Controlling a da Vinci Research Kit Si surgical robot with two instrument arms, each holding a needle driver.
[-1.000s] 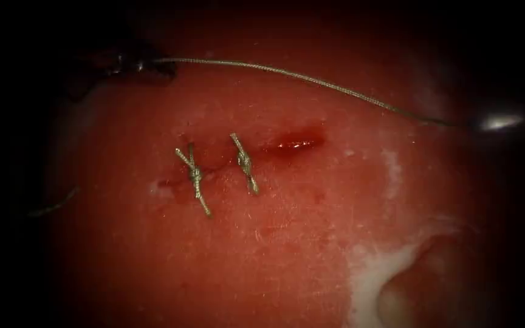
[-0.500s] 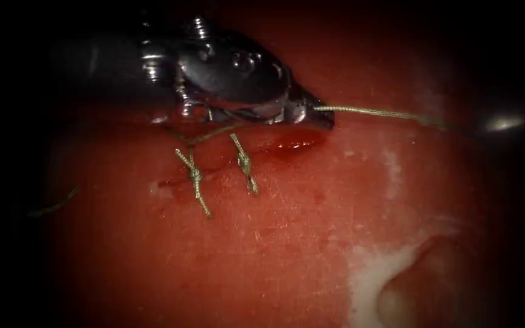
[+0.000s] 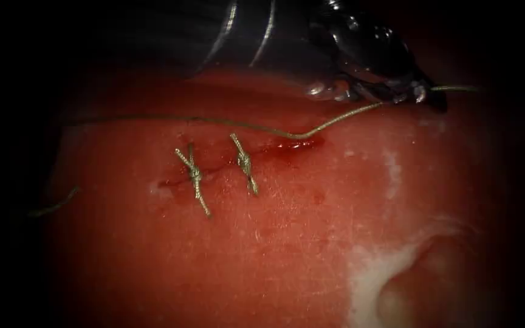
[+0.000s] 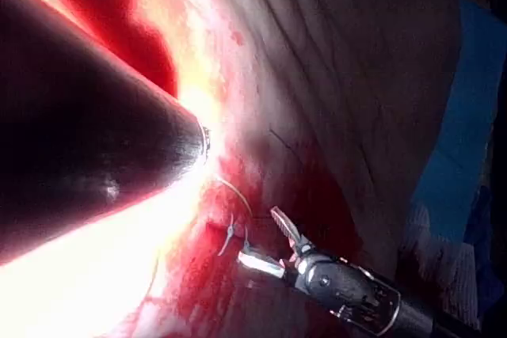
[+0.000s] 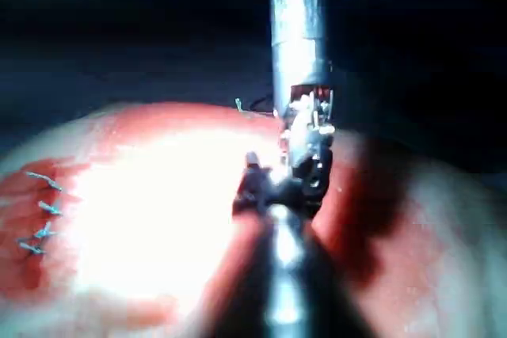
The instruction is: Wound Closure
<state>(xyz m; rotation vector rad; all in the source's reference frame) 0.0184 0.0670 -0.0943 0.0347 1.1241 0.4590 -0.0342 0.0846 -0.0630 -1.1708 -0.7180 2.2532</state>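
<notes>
Left tool (image 3: 428,96): above the cut's right end; jaws spread in the left wrist view (image 4: 265,244), thread passing between them.
Thread (image 3: 244,126): lies slack across the tissue (image 3: 287,255), touching the cut (image 3: 296,144).
Stitches (image 3: 195,176): two, knotted.
Right tool (image 5: 279,195): blurred, grip unclear.

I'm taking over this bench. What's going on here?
The left arm's tool reaches over the tissue, its tip to the right of the cut. The thread runs from that tip to the cut's open right end, then off left. Two knotted stitches close the cut's left part. The right arm's tool hangs over the tissue. I can't tell what either grips.
</notes>
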